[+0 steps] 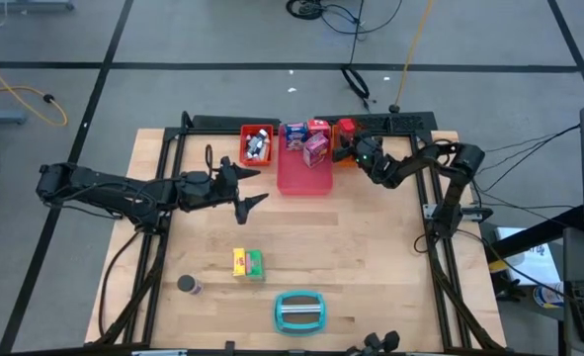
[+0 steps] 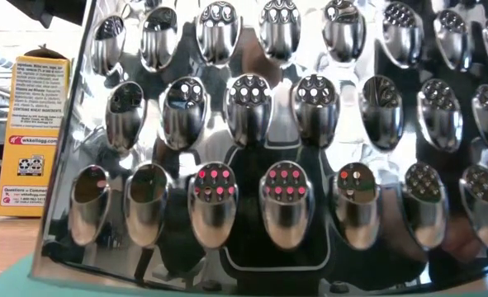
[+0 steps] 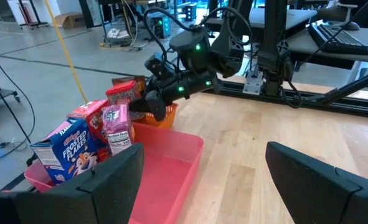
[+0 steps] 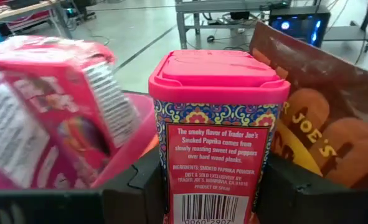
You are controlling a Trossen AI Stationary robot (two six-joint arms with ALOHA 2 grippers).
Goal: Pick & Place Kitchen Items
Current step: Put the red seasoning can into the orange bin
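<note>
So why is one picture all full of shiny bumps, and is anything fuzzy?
In the low view a shiny metal grater stands right against the camera, its bumps mirroring the room and blocking nearly everything but a yellow box. In the right wrist view the paprika tin between the right pincer's fingers is sharp, while the pink boxes beside it are blurred.

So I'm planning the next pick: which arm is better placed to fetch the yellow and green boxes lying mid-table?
Left. Its open gripper hangs empty high over the table, while the right gripper is shut on the red-lidded paprika tin at the orange tray.
</note>
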